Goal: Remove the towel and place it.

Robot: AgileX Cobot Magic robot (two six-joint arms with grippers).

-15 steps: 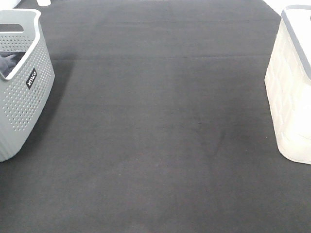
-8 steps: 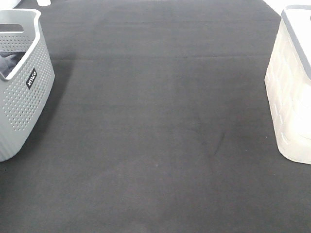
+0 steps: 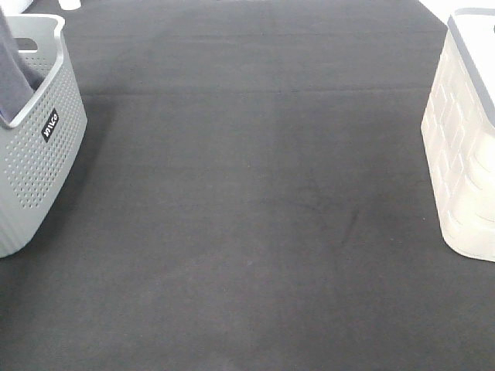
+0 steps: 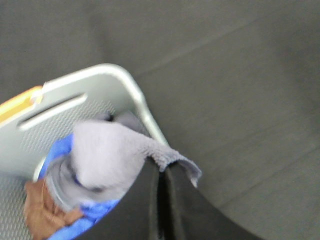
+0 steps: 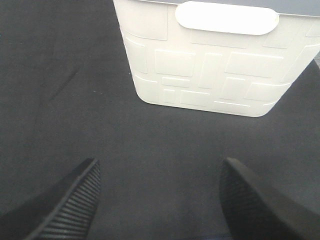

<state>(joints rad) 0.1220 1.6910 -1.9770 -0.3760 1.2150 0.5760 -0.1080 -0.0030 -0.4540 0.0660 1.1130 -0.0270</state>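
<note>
The grey-lavender towel (image 4: 107, 155) hangs from my left gripper (image 4: 161, 172), whose black fingers are pressed shut on one of its edges. It is lifted above the grey perforated basket (image 4: 100, 72). In the exterior high view the towel (image 3: 11, 69) shows as a strip rising out of the grey basket (image 3: 46, 154) at the far left edge; the left gripper itself is outside that view. My right gripper (image 5: 160, 200) stands open over the dark mat with nothing between its fingers, facing the white basket (image 5: 215, 75).
A bright blue cloth (image 4: 95, 215) and a brown cloth (image 4: 42, 210) lie inside the grey basket under the towel. The white basket (image 3: 464, 139) stands at the right edge. A dark mat (image 3: 255, 193) covers the table between the two baskets.
The towel lay low inside the grey basket before; now it is pulled upward and rises above the basket's rim. The right side looks unchanged.
</note>
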